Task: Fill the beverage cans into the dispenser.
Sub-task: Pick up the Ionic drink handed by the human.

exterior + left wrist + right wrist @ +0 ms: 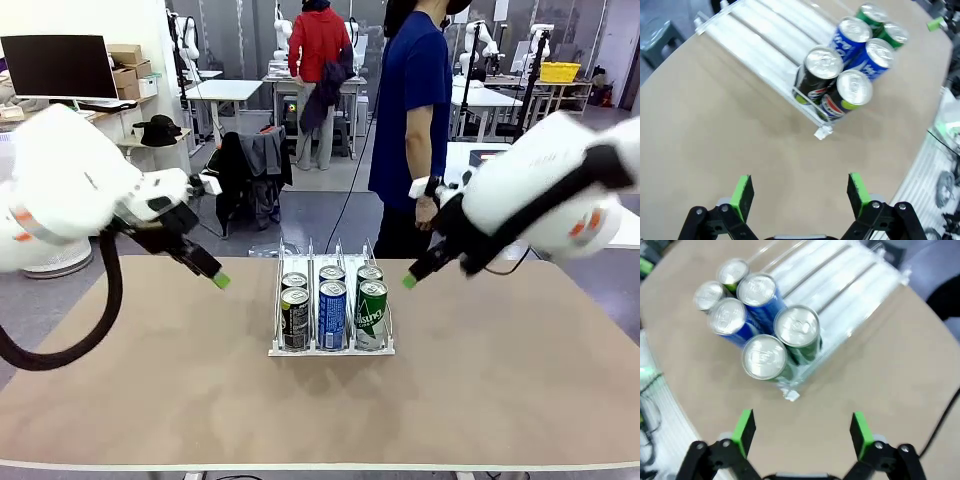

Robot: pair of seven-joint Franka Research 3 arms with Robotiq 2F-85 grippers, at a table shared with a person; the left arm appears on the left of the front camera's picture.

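"Front view first, inspector: where do the goods stand?"

"Six beverage cans (332, 310) stand upright in the dispenser (330, 352), centre of the frame: two per lane, packed at the near end. The far stretch of every lane is bare."

"And the grippers?"

"The left gripper (221, 281) hangs left of the rack and the right gripper (410, 281) right of it, both clear of the cans. Each wrist view shows its jaws spread wide, with only bare table (500, 380) between the green pads. Neither is grasping anything."

"Anything left to load?"

"No loose can lies on the table. A person (415, 110) stands at upper centre, and I see no can in the one hand that shows. I judge the filling finished, or close to it. The bare lanes would take more stock, should any arrive."
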